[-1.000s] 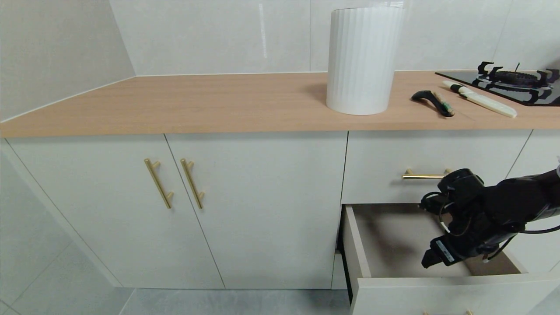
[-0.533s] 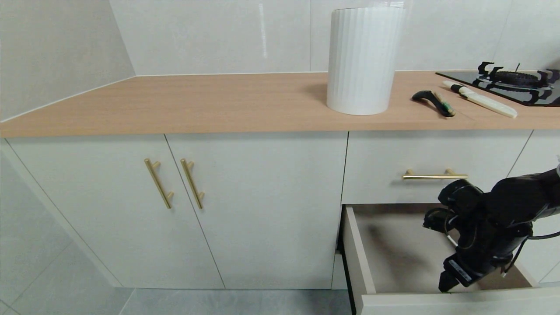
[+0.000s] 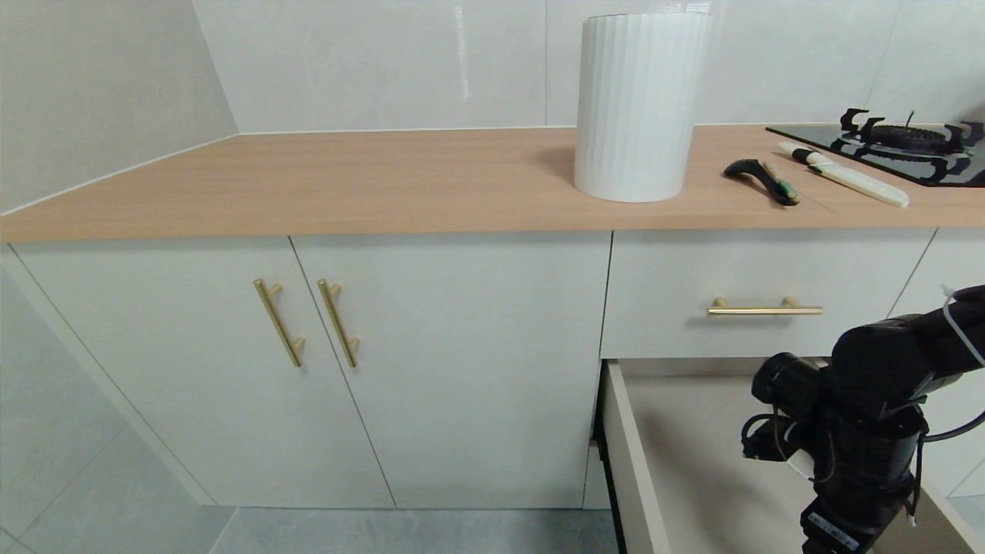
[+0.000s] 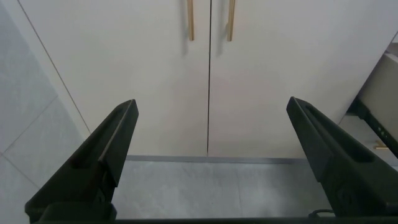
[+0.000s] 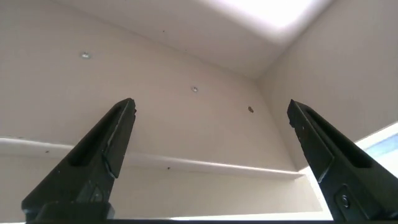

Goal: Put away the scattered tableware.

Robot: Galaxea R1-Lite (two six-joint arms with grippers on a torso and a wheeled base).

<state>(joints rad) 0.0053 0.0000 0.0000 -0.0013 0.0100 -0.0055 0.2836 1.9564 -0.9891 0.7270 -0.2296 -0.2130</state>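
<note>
A black-handled utensil (image 3: 762, 181) and a white knife (image 3: 845, 175) lie on the wooden countertop (image 3: 369, 181), right of a tall white ribbed container (image 3: 635, 108). Below them the lower drawer (image 3: 627, 454) stands pulled out. My right arm (image 3: 869, 431) hangs over the drawer's inside, pointing down. My right gripper (image 5: 210, 106) is open, with nothing between its fingers, facing the drawer's beige floor and walls (image 5: 186, 74). My left gripper (image 4: 211, 102) is open too and held low in front of the double cabinet doors (image 4: 211, 74), above the grey floor.
A black gas hob (image 3: 900, 146) sits at the counter's far right. The upper drawer (image 3: 762, 292) is closed, with a brass handle (image 3: 764, 309). Two cabinet doors with brass handles (image 3: 308, 323) fill the left. Tiled walls close off the back and left.
The lower drawer has slid further out, its front panel passing below the picture's edge. My right arm has moved back toward me along with it.
</note>
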